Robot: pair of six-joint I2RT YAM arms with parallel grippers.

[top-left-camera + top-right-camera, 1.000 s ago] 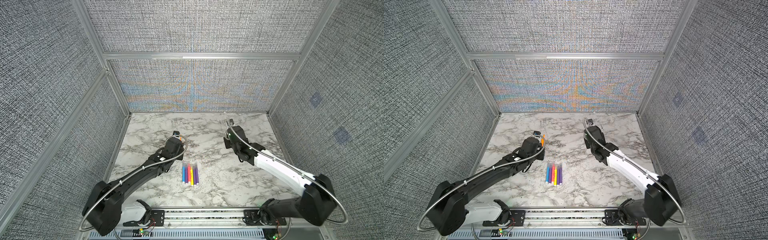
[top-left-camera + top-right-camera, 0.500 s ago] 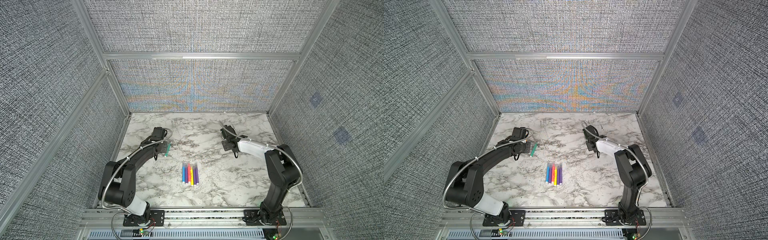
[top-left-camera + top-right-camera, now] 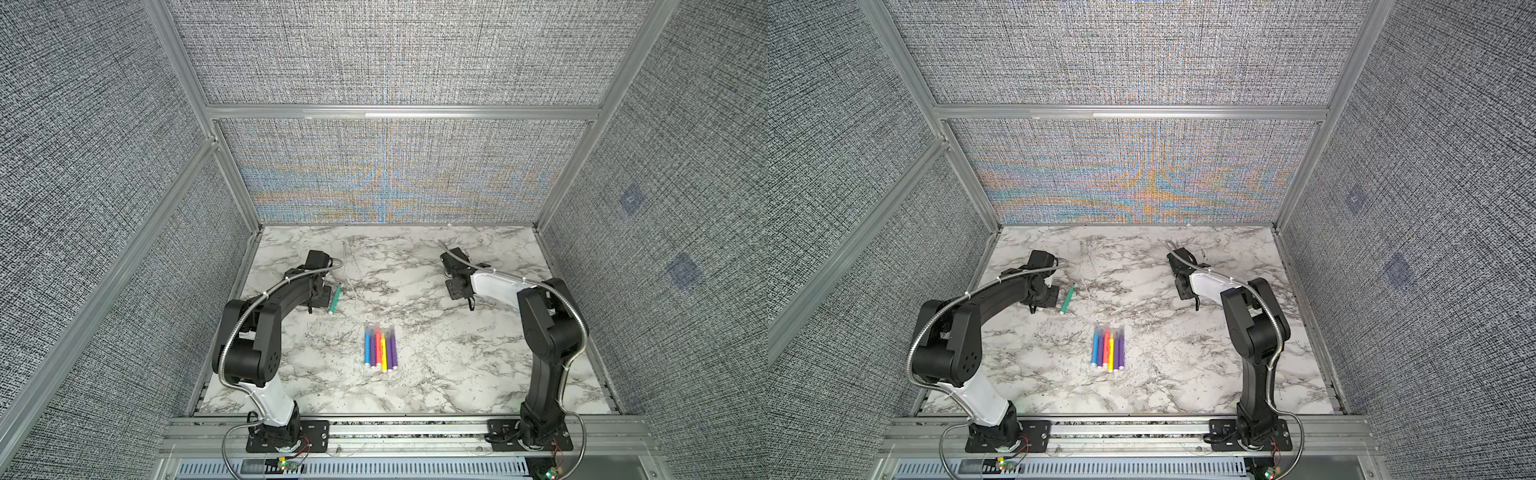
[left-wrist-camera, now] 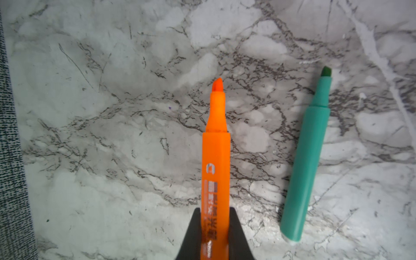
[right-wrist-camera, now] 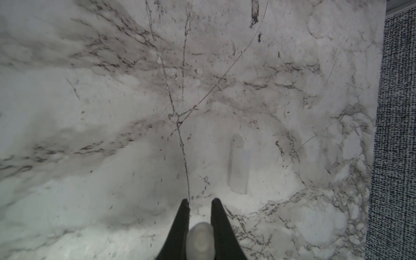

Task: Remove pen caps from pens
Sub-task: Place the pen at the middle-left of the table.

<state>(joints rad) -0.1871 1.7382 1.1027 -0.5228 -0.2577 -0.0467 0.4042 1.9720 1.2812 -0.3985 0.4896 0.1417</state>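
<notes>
Holding: orange pen [image 4: 216,157], uncapped, clamped in left gripper [image 4: 215,210] over the marble [image 4: 112,112], just beside the bare green pen [image 4: 306,171]. Right gripper [image 5: 200,201] pinches a clear cap [image 5: 200,240] near a loose cap [image 5: 239,166]. Handling advice — lower flat, parallel to green, then release gently; it could roll.

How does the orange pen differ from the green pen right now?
The orange pen is clamped in the left gripper; the green pen lies free on the marble table beside it. The orange pen points straight out from the gripper, while the green pen lies at a slight angle to it. One body is orange, the other green. Both are uncapped, with their chisel tips bare.
</notes>
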